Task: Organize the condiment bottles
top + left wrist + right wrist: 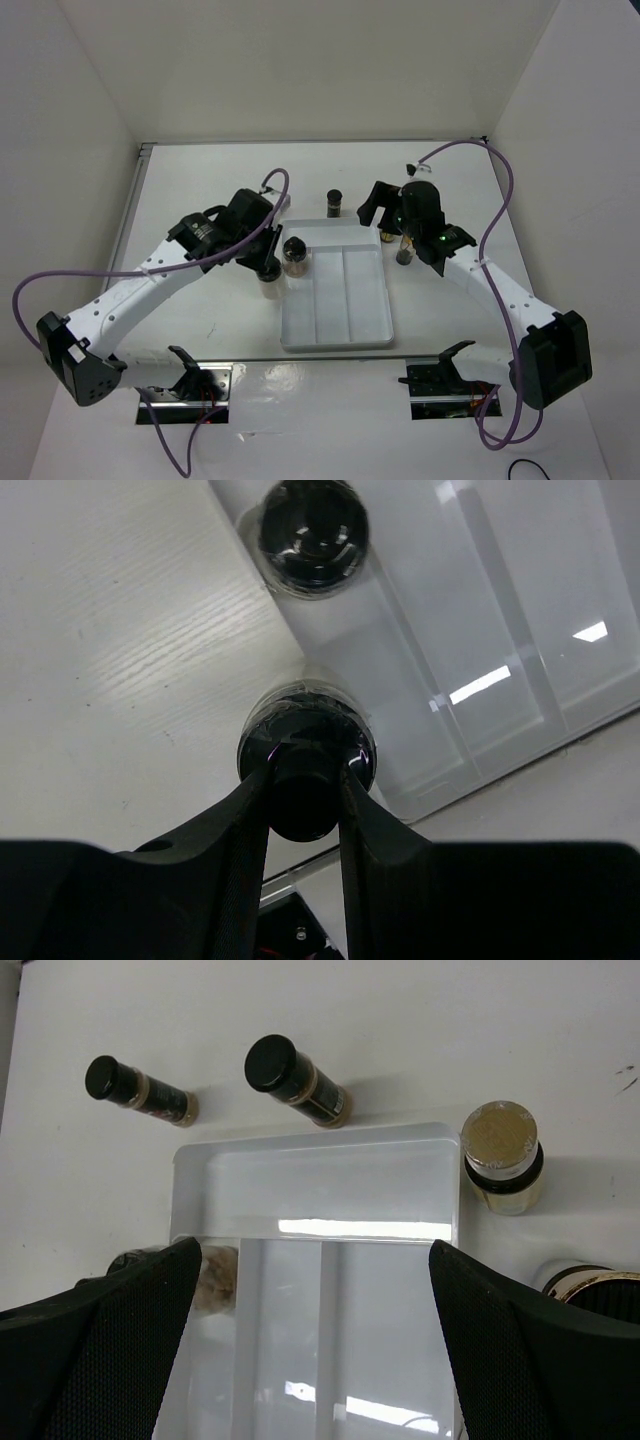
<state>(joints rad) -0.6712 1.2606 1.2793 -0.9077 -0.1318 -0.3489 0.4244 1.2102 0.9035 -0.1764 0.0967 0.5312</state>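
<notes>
Top view, left pincer [268,262]: I see it raised at the left rim of the tray [350,300], over the gripped bottle [271,285]; the hold itself is hidden here.
Top view, right pincer [400,232]: across the tray, with bottles partly hidden beneath it; a dark bottle [334,202] stands beyond, between my two pincers.
Left wrist: fingers [240,820] are clamped on the gripped bottle's black cap, just beside the tray rim; a squat jar [310,530] sits ahead at the tray corner, and I cannot tell whether it is inside or outside.
Right wrist: the right pincer is spread wide and holds nothing, with the tray below; past the tray's far wall stand a thin bottle [140,1090] and a thicker bottle [298,1082]; a tan-topped jar [500,1155] is ahead of the right-hand finger.
</notes>
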